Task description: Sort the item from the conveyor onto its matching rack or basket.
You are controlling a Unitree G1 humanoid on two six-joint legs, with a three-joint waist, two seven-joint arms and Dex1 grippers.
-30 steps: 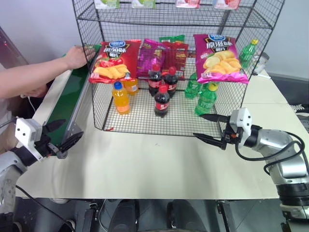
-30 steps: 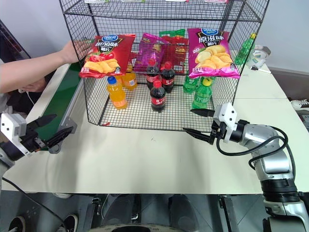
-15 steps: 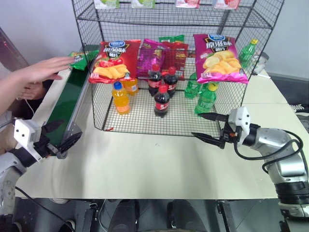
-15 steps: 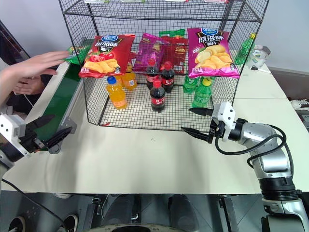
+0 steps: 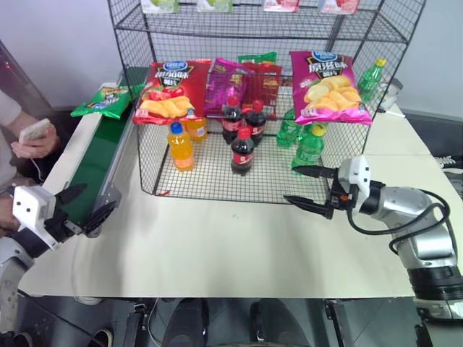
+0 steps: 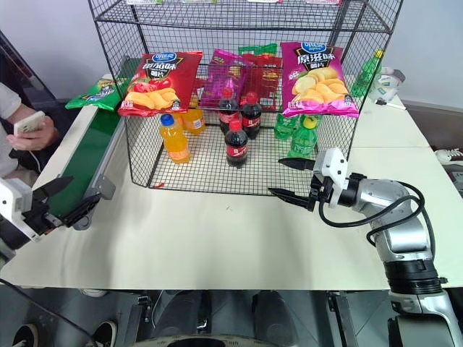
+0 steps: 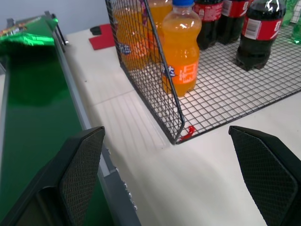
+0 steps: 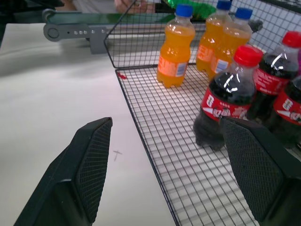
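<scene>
The top tier of the rack (image 5: 253,29) ran off the upper edge, so its pale packets were cut to slivers. A green chip bag (image 5: 258,58) behind the red (image 5: 171,88) and magenta (image 5: 226,85) bags showed only its top corner. The person (image 5: 29,137) was cropped at the left edge, and the print on the bags was too small to read

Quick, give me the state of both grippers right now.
Left gripper: open, holding nothing, beside the conveyor.
Right gripper: open, holding nothing, in front of the rack.
</scene>
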